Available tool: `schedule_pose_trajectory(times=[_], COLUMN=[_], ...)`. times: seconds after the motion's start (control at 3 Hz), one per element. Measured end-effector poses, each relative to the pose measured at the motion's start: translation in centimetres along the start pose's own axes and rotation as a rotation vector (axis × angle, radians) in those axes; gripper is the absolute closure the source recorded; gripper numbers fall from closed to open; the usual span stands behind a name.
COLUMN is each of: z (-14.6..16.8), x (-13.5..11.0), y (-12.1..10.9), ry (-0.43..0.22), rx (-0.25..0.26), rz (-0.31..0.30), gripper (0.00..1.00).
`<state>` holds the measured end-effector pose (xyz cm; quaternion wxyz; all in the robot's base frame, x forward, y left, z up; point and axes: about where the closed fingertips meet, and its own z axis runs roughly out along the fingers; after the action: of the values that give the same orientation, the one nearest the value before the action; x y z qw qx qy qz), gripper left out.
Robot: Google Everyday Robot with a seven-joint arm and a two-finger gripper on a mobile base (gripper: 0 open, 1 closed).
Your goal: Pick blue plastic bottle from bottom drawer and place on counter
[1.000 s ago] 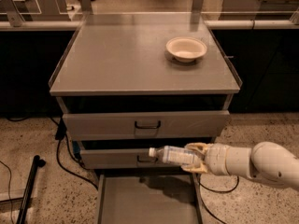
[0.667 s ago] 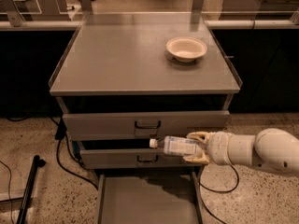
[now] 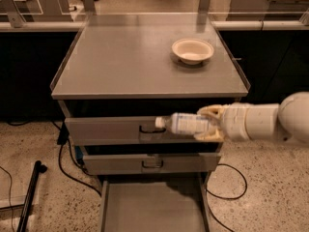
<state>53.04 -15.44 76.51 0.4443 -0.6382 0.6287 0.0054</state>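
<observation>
Tool (image 3: 206, 124) grips blue plastic bottle (image 3: 182, 123) horiz., just below counter (image 3: 125, 62) front edge, bottom drawer (image 3: 149, 208) open underneath

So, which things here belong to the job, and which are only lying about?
Belong to the job:
- blue plastic bottle, held sideways by the gripper, shut on it, in front of the top drawer
- bottom drawer, pulled open
- counter

Only lying about:
- white bowl on the counter
- black cables on the floor
</observation>
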Motion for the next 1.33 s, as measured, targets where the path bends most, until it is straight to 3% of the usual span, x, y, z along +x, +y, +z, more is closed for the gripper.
schedule_pose_trajectory(times=[0.33, 1.0, 1.33], z=[-3.0, -2.3, -0.7], x=[-4.1, -5.0, -7.0], y=[-5.2, -6.2, -9.1], ry=[-0.023, -0.034, -0.069], rx=[0.037, 0.032, 0.005], rz=[-0.040, -0.071, -0.115], gripper=[1.00, 1.00, 1.00])
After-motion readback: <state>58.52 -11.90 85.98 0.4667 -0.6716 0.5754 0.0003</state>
